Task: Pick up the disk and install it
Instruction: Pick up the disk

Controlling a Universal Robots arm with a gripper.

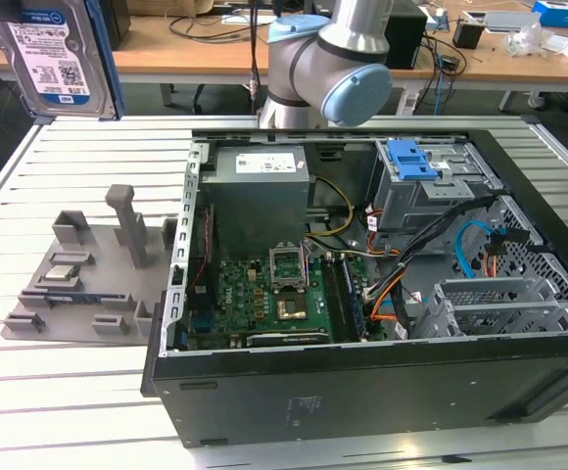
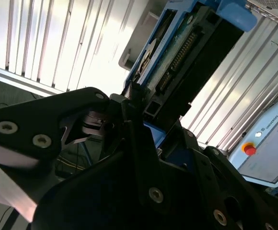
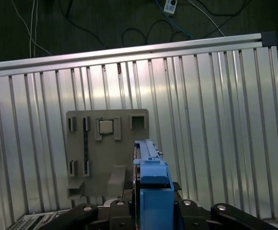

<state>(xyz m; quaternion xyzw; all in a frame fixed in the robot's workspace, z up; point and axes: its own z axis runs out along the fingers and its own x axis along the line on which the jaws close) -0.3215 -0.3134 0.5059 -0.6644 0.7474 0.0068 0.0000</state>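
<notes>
The disk (image 1: 54, 54) hangs high above the slatted table at the exterior view's far left, its white-and-blue label facing that camera and blue rails along its sides. In the second wrist view the disk (image 2: 187, 52) shows its circuit-board side and connector, and my gripper (image 2: 144, 115) is shut on its lower end with black fingers on either side. The first wrist view looks down the disk's blue rail (image 3: 151, 167) edge-on, held upright in my gripper (image 3: 151, 203) above the grey fixture.
An open computer case (image 1: 362, 377) lies on the table, with a blue-topped drive bay (image 1: 411, 162) at its back right. A grey fixture plate (image 1: 78, 294) left of the case holds a small silver chip (image 1: 62, 273). The arm's base (image 1: 323, 59) stands behind the case.
</notes>
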